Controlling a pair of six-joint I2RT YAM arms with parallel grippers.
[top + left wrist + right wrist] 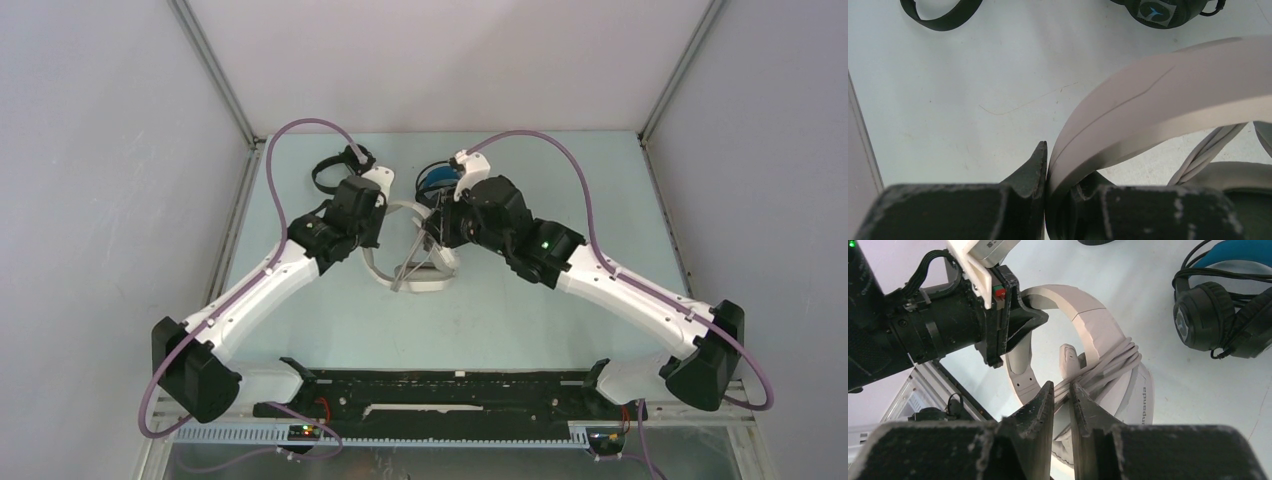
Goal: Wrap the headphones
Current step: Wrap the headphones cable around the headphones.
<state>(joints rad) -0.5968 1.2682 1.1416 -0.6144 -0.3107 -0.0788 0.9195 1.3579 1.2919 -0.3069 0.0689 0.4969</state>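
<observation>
The pale table (500, 320) is closed in by grey walls (100, 150) on the left, right and far sides, with metal frame posts set in the far corners. All three headsets are gathered in the far middle — bare surface is left between them and the arm bases, and along both side edges.

The white headphones (420, 285) are held between the two arms near the table's centre. Their headband is clamped by the left gripper (1046, 155), whose fingers are drawn narrow on the band's edge. The white cable (1108, 365) is looped several times around the band, and a strand of it is pinched between the nearly closed fingers of the right gripper (1062, 390).

The all-black pair (335, 170) is seen just beyond the left wrist, toward the far edge. The blue-banded pair (1205, 315) lies just beyond the right wrist — apart from the white set.
</observation>
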